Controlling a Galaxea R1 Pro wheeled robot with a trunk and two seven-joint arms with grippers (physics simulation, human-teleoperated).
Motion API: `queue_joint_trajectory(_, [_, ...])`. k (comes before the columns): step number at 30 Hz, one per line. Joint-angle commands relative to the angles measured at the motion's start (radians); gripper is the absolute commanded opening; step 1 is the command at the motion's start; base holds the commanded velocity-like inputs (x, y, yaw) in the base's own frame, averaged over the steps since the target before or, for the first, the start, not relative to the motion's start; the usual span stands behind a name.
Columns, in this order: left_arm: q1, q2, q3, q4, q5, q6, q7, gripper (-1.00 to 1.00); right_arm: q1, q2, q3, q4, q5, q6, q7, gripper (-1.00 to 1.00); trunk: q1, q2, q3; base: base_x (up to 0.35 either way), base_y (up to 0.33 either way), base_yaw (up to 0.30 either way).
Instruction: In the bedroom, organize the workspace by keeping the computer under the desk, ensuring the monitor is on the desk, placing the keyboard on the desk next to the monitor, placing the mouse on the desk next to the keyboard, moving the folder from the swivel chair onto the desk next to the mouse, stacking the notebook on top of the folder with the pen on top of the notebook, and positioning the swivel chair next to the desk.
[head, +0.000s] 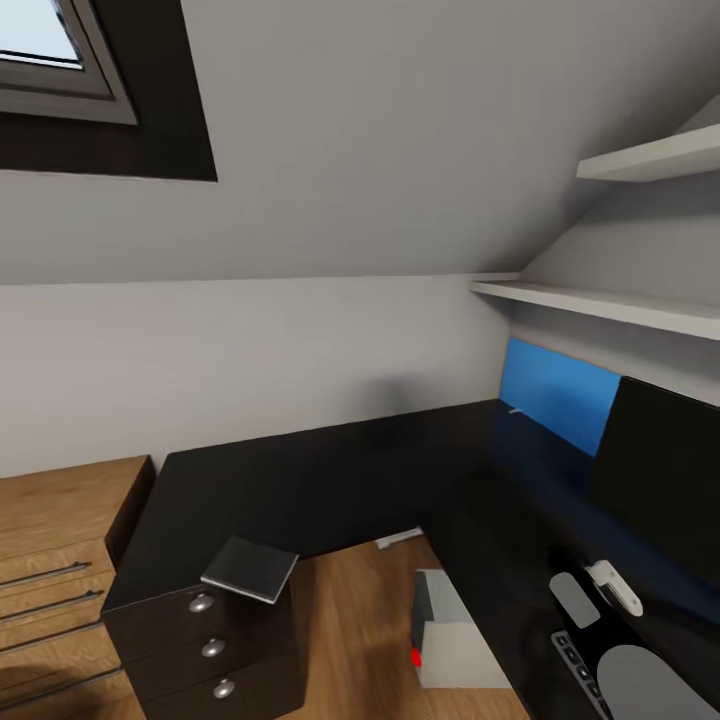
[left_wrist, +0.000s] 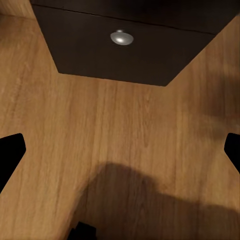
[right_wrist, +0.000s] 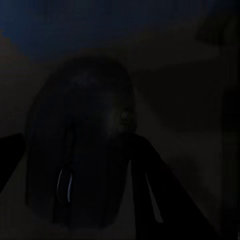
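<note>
A: Head view. Which parts of the task look done?

B: The monitor (head: 665, 475) stands on the dark table (head: 330, 470), at its right wing. The computer (head: 450, 645) sits on the floor in the opening under that wing. Both conditions appear met. A keyboard (head: 580, 665) edge shows at the lower right, on the table near the monitor.

A: And the mouse?

B: In the right wrist view a dark rounded body, probably the mouse (right_wrist: 80, 145), lies directly ahead of the right hand (right_wrist: 70, 165). The picture is too dark to tell whether the fingers are spread or pinching it.

A: What is left?

B: Judging from these views, the folder, pen and swivel chair steps are open. A grey flat item (head: 250, 568), perhaps the notebook, lies on the drawer-unit corner of the table, away from the monitor.

A: Arm poses?

B: The right arm (head: 600, 600) reaches over the table before the monitor. The left hand (left_wrist: 120, 155) hangs low over the wooden floor (left_wrist: 125, 135) facing a drawer knob (left_wrist: 121, 37), fingers spread, holding nothing.
</note>
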Motion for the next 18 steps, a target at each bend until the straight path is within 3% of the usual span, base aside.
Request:
queue_joint_trajectory(1, [0.0, 0.001, -0.007, -0.001, 0.008, -0.001, 0.008, 1.0, -0.001, 0.0, 0.001, 0.0, -0.014, -0.008, 0.003, -1.0, 0.0, -0.001, -0.001, 0.0, 0.0, -0.041])
queue_joint_trajectory(18, [0.0, 0.001, -0.007, 0.053, 0.007, -0.003, 0.01, 1.0, -0.001, 0.001, 0.001, 0.0, -0.013, -0.008, 0.003, -1.0, 0.0, -0.001, -0.001, -0.016, 0.0, -0.054])
